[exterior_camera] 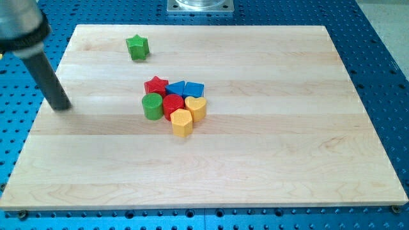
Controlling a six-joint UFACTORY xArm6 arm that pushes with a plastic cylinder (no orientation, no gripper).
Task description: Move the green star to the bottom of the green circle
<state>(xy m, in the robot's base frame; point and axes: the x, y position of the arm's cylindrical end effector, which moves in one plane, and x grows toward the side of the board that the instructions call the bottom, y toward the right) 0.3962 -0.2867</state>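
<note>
The green star (pixel 137 47) lies alone near the view's top left of the wooden board (pixel 268 160). The green circle (pixel 152 105) stands at the left edge of a tight cluster in the middle of the board. My tip (pixel 62 107) rests on the board near its left edge, well to the left of the green circle and below-left of the green star, touching no block. The dark rod rises from it toward the view's top left corner.
Packed against the green circle are a red star (pixel 156 85), two blue blocks (pixel 176 88) (pixel 193 90), a red block (pixel 172 105), a yellow heart (pixel 195 108) and a yellow block (pixel 181 122). A metal mount (pixel 200 6) sits at the view's top.
</note>
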